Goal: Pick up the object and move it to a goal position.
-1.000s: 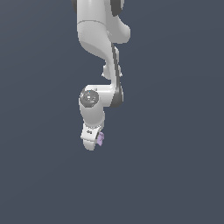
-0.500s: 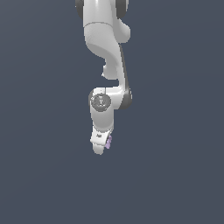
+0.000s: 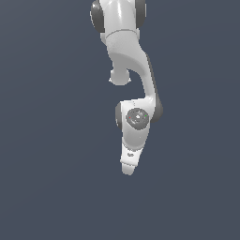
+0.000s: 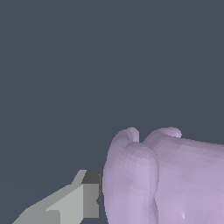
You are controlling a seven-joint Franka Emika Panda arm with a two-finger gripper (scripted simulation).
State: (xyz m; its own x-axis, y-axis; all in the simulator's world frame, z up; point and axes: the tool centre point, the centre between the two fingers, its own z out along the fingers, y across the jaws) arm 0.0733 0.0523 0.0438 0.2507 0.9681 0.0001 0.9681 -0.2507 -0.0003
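1. The arm is swinging toward 3 o'clock in the exterior view compared with the earlier frames; the wrist and gripper [image 3: 128, 168] are now sitting further that way and a bit lower in the picture than a second ago.
2. The lilac speck that was showing at the gripper tip a second ago and half a second ago is no longer showing in the exterior view; the gripper body is now hiding it.
3. Judgement: this is looking like the carry phase, with the pick already done and the arm travelling toward the goal. No goal marker is showing in either view, so how much travel remains cannot be told.
4. In the wrist view the object [image 4: 162, 179] is filling the 4 to 5 o'clock part of the picture, very close to the lens.
5. One grey finger [image 4: 85, 199] is pressing against the object's side at about 7 o'clock; the other finger is out of shot. The gripper is reading as narrow and clamped on the object.
6. The object is looking pale lilac-purple, lumpy, with two rounded knobs on its upper edge and a crease running down between bulging lobes; matte, faceted shading.
7. The background is plain dark grey-blue; no worktop edge is visible.
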